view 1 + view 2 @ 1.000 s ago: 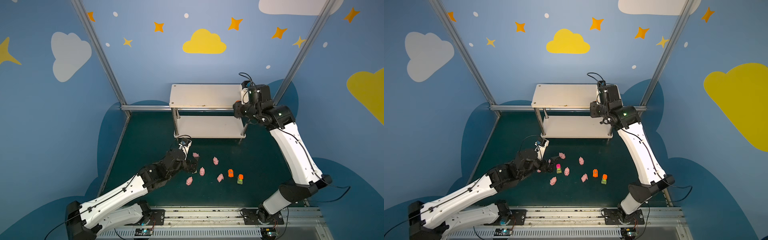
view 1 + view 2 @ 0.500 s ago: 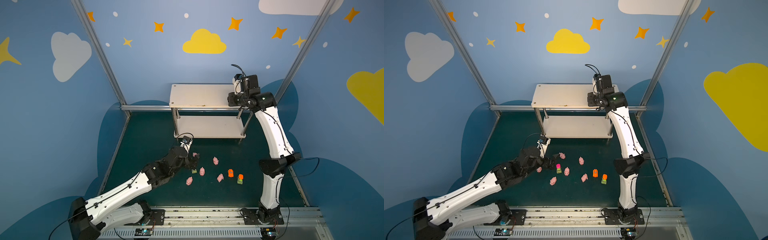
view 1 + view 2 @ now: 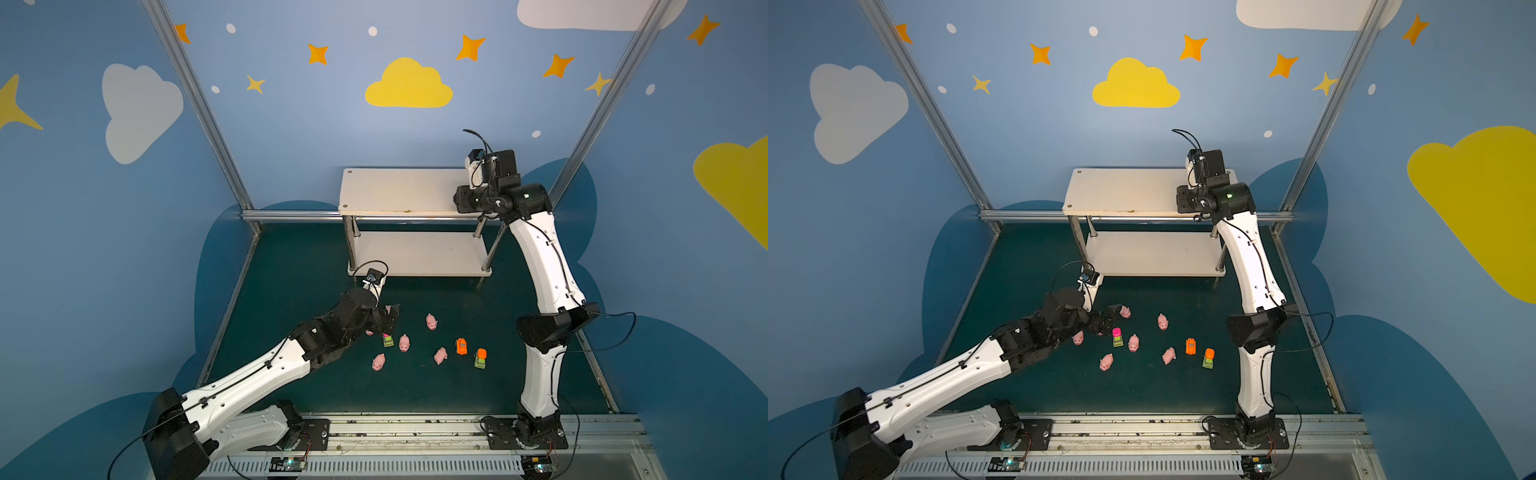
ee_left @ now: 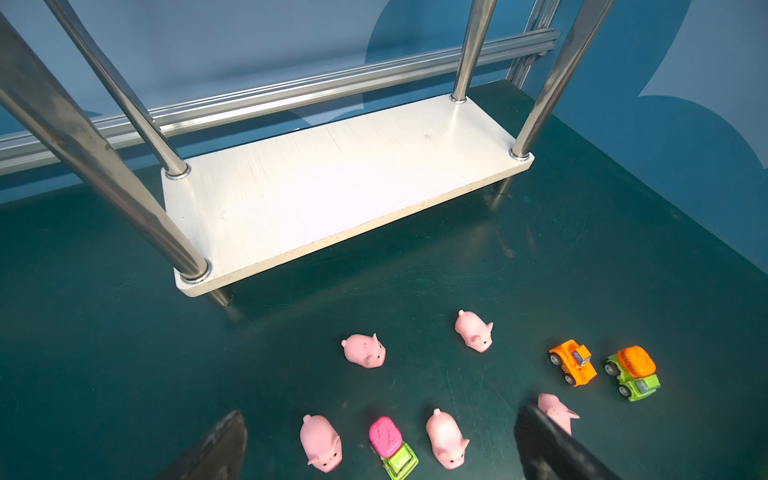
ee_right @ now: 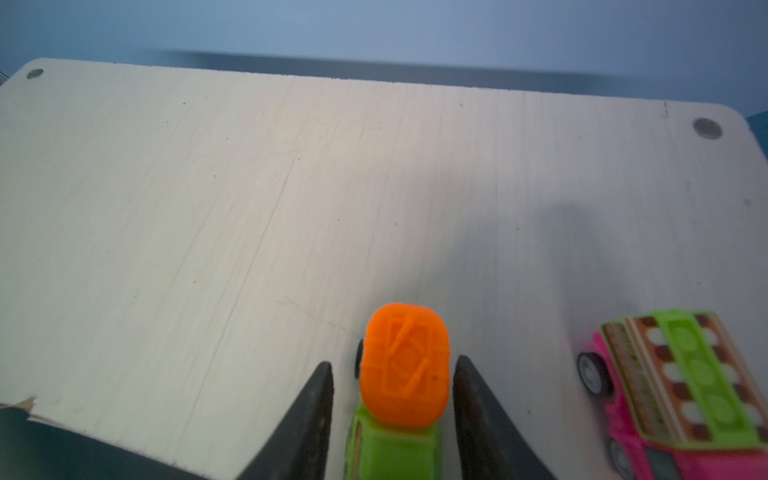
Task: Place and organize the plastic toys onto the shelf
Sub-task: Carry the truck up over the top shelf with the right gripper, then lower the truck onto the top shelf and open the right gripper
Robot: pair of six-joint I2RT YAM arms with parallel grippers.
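The right gripper [image 5: 393,362] is released over the top board of the shelf [image 5: 208,187]; its jaws stand a little apart from the green truck with orange drum [image 5: 390,449] between them. A pink bus [image 5: 685,374] stands near on the same board. The left gripper [image 4: 382,411] hangs wide open over pink pigs [image 4: 320,440] on the desk [image 4: 124,374].

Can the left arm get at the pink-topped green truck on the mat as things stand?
Likely yes: left gripper hangs open right by it, nothing covers the truck. A pig sits close on each side, so closing may nudge one.
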